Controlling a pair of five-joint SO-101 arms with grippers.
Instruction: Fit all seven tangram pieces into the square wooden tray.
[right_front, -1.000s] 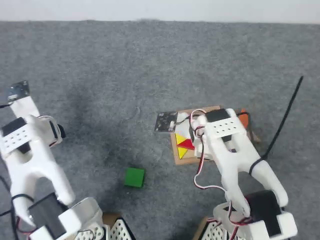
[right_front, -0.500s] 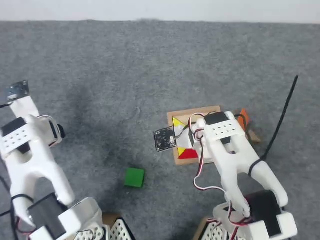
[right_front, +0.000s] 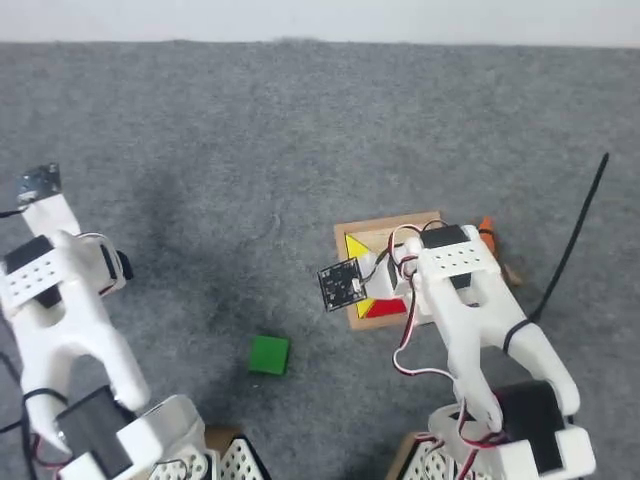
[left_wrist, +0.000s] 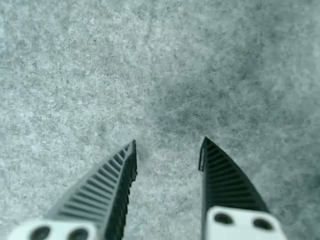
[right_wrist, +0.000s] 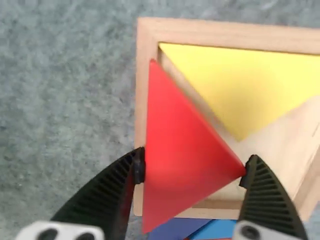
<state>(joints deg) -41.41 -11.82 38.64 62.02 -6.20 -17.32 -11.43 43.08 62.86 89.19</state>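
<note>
The square wooden tray (right_wrist: 145, 60) lies on grey carpet, and its rim (right_front: 385, 224) shows in the high view under the right arm. A yellow triangle (right_wrist: 240, 85) lies inside it, also seen as yellow triangle (right_front: 355, 247). My right gripper (right_wrist: 193, 167) is open around a red triangle (right_wrist: 185, 155), which is tilted and overlaps the tray's rim; it appears in the high view as red triangle (right_front: 385, 307). A blue piece (right_wrist: 200, 231) peeks from below it. A green square block (right_front: 268, 355) lies on the carpet apart from the tray. My left gripper (left_wrist: 167, 150) is open over bare carpet.
An orange piece (right_front: 487, 229) lies just outside the tray's far right corner. A black cable (right_front: 570, 240) runs along the right side. The left arm (right_front: 55, 270) stands at the left edge. Open carpet stretches across the middle and far side.
The right arm has turned its wrist, carrying the red triangle to the tray's near edge. The left arm has kept still.
</note>
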